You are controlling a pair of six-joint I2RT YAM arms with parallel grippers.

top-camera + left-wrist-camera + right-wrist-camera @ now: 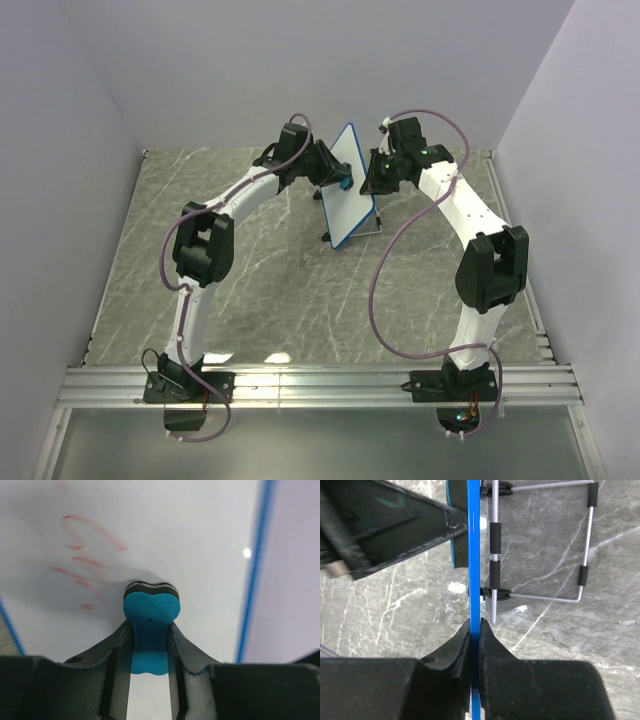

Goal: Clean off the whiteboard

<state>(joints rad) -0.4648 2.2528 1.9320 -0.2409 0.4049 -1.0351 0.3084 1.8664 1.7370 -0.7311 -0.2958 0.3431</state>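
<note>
The whiteboard (351, 190) stands upright on its wire stand (580, 575) mid-table, white face toward the left arm. In the left wrist view its face (200, 540) carries faint, smeared red marks (87, 555) at upper left. My left gripper (150, 630) is shut on a small blue eraser block (151, 607), whose dark felt end presses against the board just right of the marks. My right gripper (475, 630) is shut on the board's blue rim (473, 555), seen edge-on. The eraser (344, 183) shows as a blue spot on the board.
Grey marble tabletop (270, 290) surrounds the board. Plain walls close in the back and both sides. An aluminium rail (320, 385) with both arm bases runs along the near edge. The left arm's gripper body (395, 525) sits close to the board in the right wrist view.
</note>
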